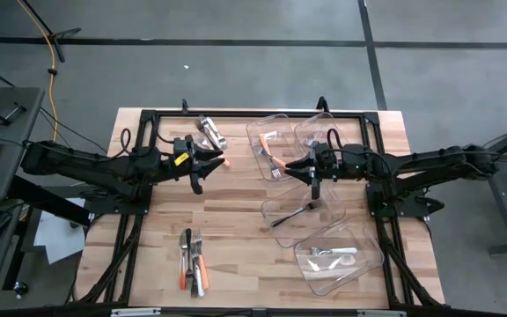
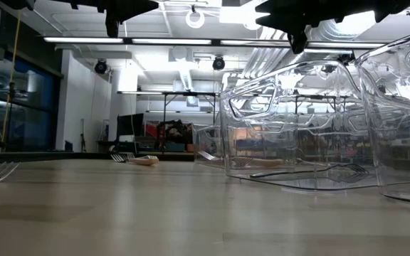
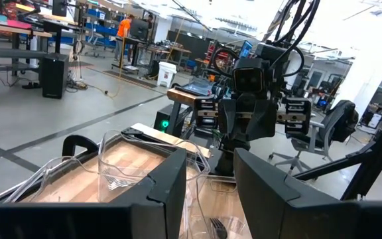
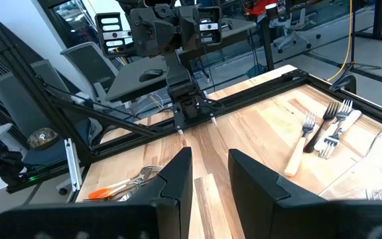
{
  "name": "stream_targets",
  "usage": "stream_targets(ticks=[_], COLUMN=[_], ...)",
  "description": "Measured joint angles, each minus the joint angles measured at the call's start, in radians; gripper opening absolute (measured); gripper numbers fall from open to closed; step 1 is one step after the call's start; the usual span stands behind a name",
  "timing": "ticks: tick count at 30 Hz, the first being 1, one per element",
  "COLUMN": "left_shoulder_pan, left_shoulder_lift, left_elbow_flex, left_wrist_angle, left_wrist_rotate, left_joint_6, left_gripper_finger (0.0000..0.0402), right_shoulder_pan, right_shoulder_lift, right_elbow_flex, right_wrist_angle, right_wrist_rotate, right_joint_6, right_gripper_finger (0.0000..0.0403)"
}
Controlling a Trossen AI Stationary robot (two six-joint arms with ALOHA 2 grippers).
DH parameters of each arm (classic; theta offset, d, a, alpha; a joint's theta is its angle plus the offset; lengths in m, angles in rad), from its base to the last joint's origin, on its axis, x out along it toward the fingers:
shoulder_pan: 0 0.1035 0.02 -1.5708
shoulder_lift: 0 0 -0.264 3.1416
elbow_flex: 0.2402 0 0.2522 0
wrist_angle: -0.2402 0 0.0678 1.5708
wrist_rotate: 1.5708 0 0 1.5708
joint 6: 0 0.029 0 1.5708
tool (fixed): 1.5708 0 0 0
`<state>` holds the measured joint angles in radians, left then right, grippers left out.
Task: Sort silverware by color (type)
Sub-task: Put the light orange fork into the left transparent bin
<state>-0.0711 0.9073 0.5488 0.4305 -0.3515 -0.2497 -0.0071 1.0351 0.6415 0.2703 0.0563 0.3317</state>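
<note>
Both arms hang above the counter [image 1: 236, 220] with nothing in their grasp. The left end effector [image 1: 202, 169] has its fingers spread with clear air between them, and so does the right end effector [image 1: 311, 172]; the two face each other across the middle.

Sorting looks partly done. Just beyond the right end effector, a clear bin [image 1: 271, 145] holds an orange-handled fork [image 1: 266, 148]. Below it, another bin [image 1: 302, 211] carries a dark fork [image 1: 293, 214], and farther toward the near edge a third bin [image 1: 337, 260] holds a white-handled piece [image 1: 334, 252]. A fourth bin [image 1: 319, 130] beside the right end effector seems to hold a silver fork, though that is hard to tell.

Much is left. A mixed pile of silverware [image 1: 192, 261] lies loose well below the left end effector, near the front edge. A second small cluster [image 1: 210, 132] of mixed pieces sits just behind the left end effector, and one orange-handled piece [image 1: 222, 162] lies close by its fingertips.

My judgement: under halfway, with both loose groups not yet binned.
</note>
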Motion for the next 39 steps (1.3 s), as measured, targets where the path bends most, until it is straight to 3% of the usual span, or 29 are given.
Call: stream_targets(ticks=[6,13,17,22,26,30,39], left_shoulder_pan=[0.0,0.014,0.078,0.206,0.338,0.431,0.52], left_shoulder_lift=[0.0,0.0,0.007,0.079,0.167,0.259,0.459], left_elbow_flex=[0.0,0.013,0.13,0.306,0.382,0.395,0.396], left_wrist_angle=[0.0,-0.05,-0.324,-0.679,-0.854,-0.895,-0.9], left_wrist_rotate=[-0.007,-0.118,-0.112,-0.018,0.202,0.373,0.43], left_joint_6=[-0.019,-0.095,-0.13,-0.05,0.057,0.246,0.77], left_gripper_finger=[0.0115,0.0115,0.0115,0.0115,0.0115,0.0115,0.0115], right_shoulder_pan=[0.0,0.0,0.0,0.0,0.0,0.0,0.0], right_shoulder_lift=[0.0,0.0,0.0,0.0,0.0,0.0,0.0], right_elbow_flex=[0.0,0.0,0.0,0.0,0.0,0.0,0.0], right_wrist_angle=[0.0,0.0,0.0,-0.001,-0.004,-0.004,-0.004], right_wrist_rotate=[0.0,0.0,0.0,0.0,0.0,0.0,0.0], right_joint_6=[0.0,0.007,0.008,0.057,0.07,0.071,0.123], right_gripper_finger=[0.0083,0.0083,0.0083,0.0083,0.0083,0.0083,0.0083])
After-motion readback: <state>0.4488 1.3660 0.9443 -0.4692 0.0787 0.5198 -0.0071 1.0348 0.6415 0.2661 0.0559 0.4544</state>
